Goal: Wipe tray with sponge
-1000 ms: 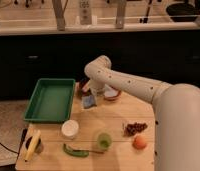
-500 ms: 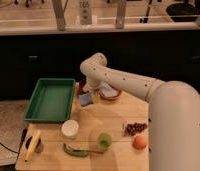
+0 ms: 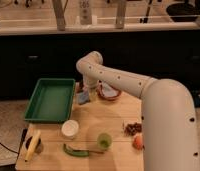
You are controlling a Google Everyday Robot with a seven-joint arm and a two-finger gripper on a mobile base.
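A green tray (image 3: 49, 100) lies on the left half of the wooden table and holds nothing. My gripper (image 3: 84, 90) points down just past the tray's right rim, at the end of the white arm (image 3: 118, 80) that reaches in from the right. It is shut on a bluish sponge (image 3: 83, 97), which hangs under it close above the table, beside the tray and not over it.
A red bowl (image 3: 109, 93) with something pale in it sits just right of the gripper. Near the front are a white cup (image 3: 70, 128), a green cup (image 3: 104, 140), a green vegetable (image 3: 76, 150), a banana (image 3: 32, 145), an orange fruit (image 3: 138, 142) and a dark snack pile (image 3: 132, 127).
The gripper and the sponge have shifted a little left, from beside the red bowl towards the tray's right rim. The arm's elbow has swung left with them.
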